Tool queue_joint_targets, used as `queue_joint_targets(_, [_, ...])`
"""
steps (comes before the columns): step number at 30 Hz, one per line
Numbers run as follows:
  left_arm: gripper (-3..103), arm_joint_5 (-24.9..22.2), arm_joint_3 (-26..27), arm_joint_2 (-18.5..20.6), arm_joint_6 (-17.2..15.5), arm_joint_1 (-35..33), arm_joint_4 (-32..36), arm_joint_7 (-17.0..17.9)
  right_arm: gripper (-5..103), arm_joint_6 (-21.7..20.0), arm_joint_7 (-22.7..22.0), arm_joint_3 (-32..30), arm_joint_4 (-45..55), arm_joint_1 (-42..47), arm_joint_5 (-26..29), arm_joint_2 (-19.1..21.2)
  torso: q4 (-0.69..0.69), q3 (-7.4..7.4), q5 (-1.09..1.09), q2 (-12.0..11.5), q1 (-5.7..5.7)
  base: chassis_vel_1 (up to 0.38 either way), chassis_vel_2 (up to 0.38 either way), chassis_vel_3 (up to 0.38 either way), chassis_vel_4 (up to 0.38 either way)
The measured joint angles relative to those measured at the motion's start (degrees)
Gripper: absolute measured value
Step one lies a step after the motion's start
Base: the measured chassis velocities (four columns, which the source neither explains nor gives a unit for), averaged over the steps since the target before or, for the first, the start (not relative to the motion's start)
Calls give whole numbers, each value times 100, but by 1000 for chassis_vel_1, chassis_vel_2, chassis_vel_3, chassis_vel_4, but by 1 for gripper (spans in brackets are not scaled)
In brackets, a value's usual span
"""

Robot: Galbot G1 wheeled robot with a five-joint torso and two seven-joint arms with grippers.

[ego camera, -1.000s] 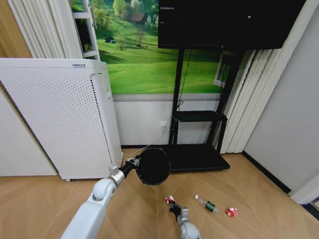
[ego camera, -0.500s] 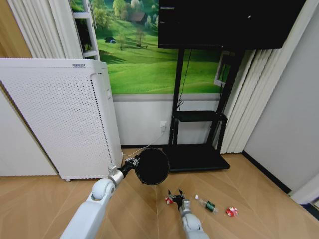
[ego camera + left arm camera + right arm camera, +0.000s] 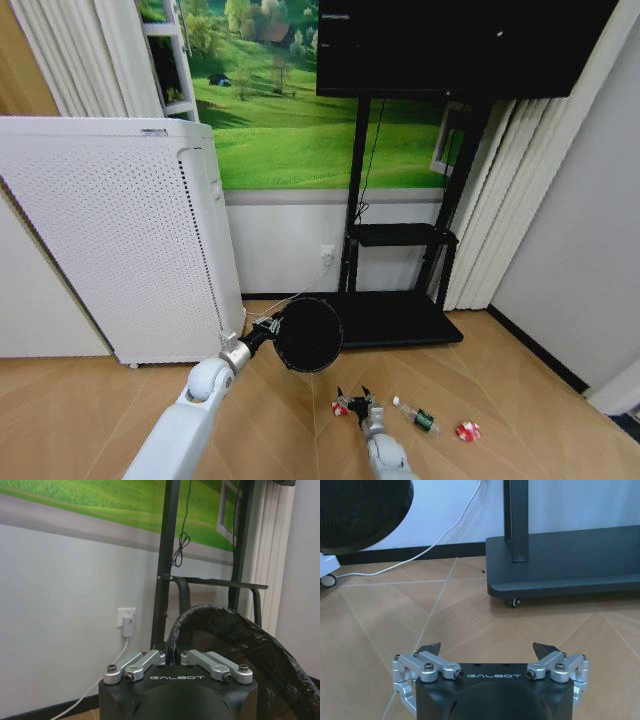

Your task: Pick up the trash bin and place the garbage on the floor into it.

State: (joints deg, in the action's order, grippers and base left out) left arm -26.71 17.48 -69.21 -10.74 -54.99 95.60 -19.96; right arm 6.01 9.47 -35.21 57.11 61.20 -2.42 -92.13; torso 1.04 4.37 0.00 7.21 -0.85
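While left claw (image 3: 268,327) grips the trash bin (image 3: 308,334) aloft, right claw (image 3: 352,397) hangs released.
Advise lowering squarely over the nearest red-and-white garbage (image 3: 341,408) before clenching.

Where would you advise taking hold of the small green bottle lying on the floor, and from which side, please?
Grip the green bottle across its middle, coming straight down from above. It lies flat on the floor with its length running diagonally, so the fingers should close across its narrow width, not along it. The open right claw hovers just beside it, while the left claw holds the trash bin.
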Motion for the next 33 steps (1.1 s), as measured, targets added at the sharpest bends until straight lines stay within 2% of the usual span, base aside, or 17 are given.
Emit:
queue_joint_targets(4, [8,-1,4,10,-8,-7,26,19,100,49,20,4,10,23,21,-1,-2,0,1,0,-1,-205,224,241,-201])
queue_joint_targets(7, [8,-1,20,11,-12,-53,70,26,100,-119,112,36,177,151,157,14,-1,1,0,0,-2,-171,184,198,-162])
queue_joint_targets(9, [8,2,33,12,-15,-102,99,26,100,-594,354,71,617,450,295,135,0,1,2,-1,-3,-128,86,78,-88])
queue_joint_targets(10, [8,2,33,12,-15,-102,99,26,100,-594,354,71,617,450,295,135,0,1,2,-1,-3,-93,68,36,-34])
queue_joint_targets(11, [8,4,42,11,-15,-121,111,26,100,-826,554,38,823,591,240,221,-1,1,1,0,-3,-10,68,36,-34])
queue_joint_targets(12, [8,9,58,10,-16,-146,122,26,100,-1115,875,-74,1121,789,-10,347,0,0,-1,0,-1,0,0,0,0])
queue_joint_targets(13, [8,9,58,10,-16,-146,122,26,100,-1115,875,-74,1121,789,-10,347,0,0,-1,0,-1,0,0,0,0])
queue_joint_targets(15, [8,11,78,8,-18,-170,146,24,100,-1572,1177,-139,1499,988,-258,488,0,-2,1,0,1,69,-52,-77,46])
queue_joint_targets(18, [8,16,88,6,-20,-183,152,23,100,-1830,1375,-166,1688,1088,-447,589,-2,-2,0,0,2,67,-53,-45,48])
queue_joint_targets(20, [8,24,89,-6,-25,-196,164,25,100,-2102,1887,-167,1837,1186,-864,700,-1,-2,1,0,2,0,0,0,0])
queue_joint_targets(24, [8,26,88,-12,-28,-198,177,27,100,-1877,2152,-135,1721,1160,-1221,750,0,-1,0,0,2,0,0,0,0])
queue_joint_targets(27, [8,27,91,-19,-32,-204,203,30,100,-1189,2615,-20,1451,966,-1809,856,-2,0,2,0,0,0,0,0,0])
queue_joint_targets(28, [8,27,91,-19,-32,-204,203,30,100,-1189,2615,-20,1451,966,-1809,856,-2,0,2,0,0,0,0,0,0])
queue_joint_targets(29, [8,29,105,-26,-34,-225,218,21,100,-720,2936,28,1331,791,-2290,930,0,0,1,0,0,0,0,0,0])
queue_joint_targets(30, [8,29,105,-26,-34,-225,218,21,100,-720,2936,28,1331,791,-2290,930,0,0,1,0,0,0,0,0,0])
queue_joint_targets(31, [8,30,120,-38,-35,-247,235,14,100,-485,3151,50,1292,629,-2691,962,-2,0,1,0,0,0,0,0,0])
queue_joint_targets(33, [8,31,138,-42,-35,-272,261,9,100,-437,3241,100,1309,537,-2890,992,-2,0,-1,0,0,0,0,0,0])
